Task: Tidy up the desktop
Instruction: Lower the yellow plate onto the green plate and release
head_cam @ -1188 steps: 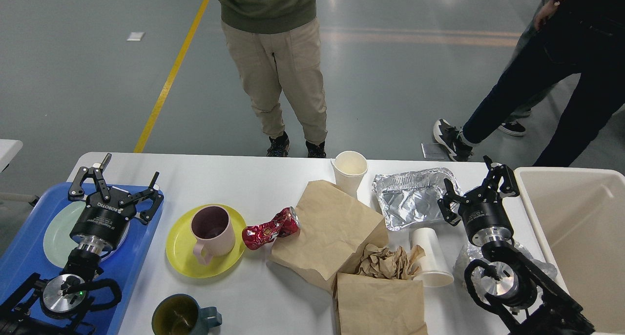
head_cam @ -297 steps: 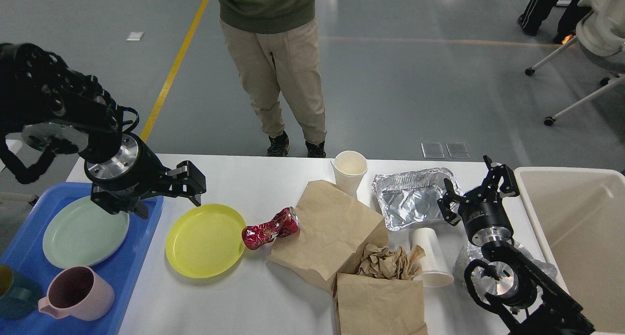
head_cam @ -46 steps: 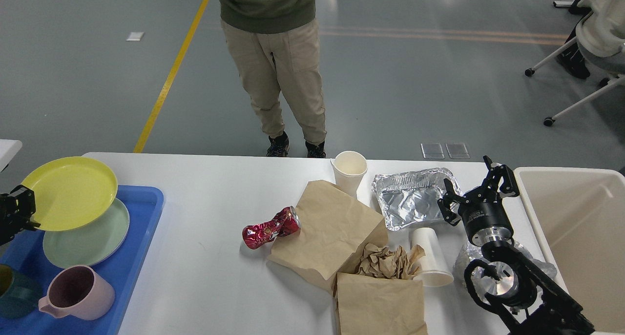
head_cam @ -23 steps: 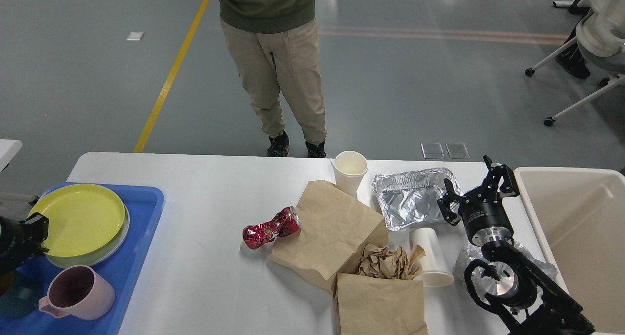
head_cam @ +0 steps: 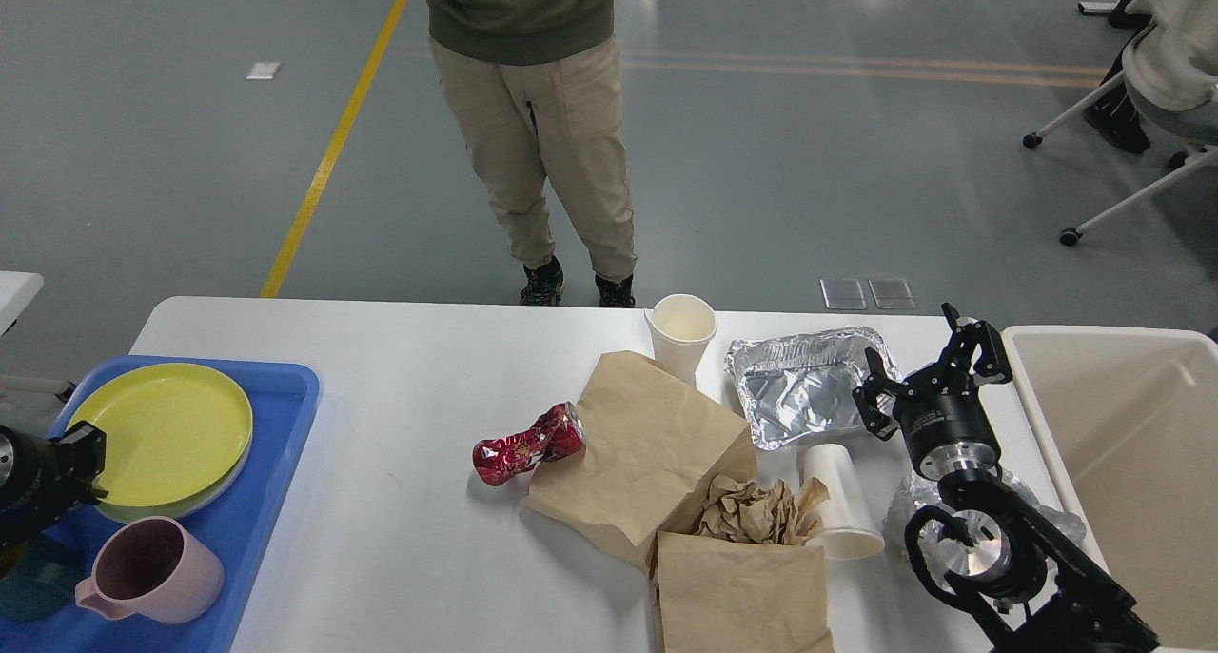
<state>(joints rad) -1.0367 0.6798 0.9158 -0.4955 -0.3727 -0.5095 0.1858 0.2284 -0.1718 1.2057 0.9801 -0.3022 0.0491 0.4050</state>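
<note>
The white desktop (head_cam: pixel 400 539) carries a crushed red can (head_cam: pixel 528 444), two brown paper bags (head_cam: pixel 647 444), crumpled brown paper (head_cam: pixel 752 510), an upright paper cup (head_cam: pixel 682 334), a toppled paper cup (head_cam: pixel 837 505) and a foil tray (head_cam: pixel 799 386). A yellow plate (head_cam: pixel 166 425) lies on a green plate (head_cam: pixel 224 491) in the blue tray (head_cam: pixel 285 415). My left gripper (head_cam: pixel 76 448) is at the yellow plate's left rim and seems shut on it. My right gripper (head_cam: pixel 923 363) is open and empty, just right of the foil tray.
A pink mug (head_cam: pixel 152 572) and a teal mug (head_cam: pixel 33 586) stand in the blue tray's front. A beige bin (head_cam: pixel 1123 463) stands at the right end. Crumpled clear plastic (head_cam: pixel 899 515) lies by my right arm. A person (head_cam: pixel 542 110) stands behind the table.
My left gripper carried the yellow plate down from above the tray's far corner and set it flat on the green plate. The right arm has not moved.
</note>
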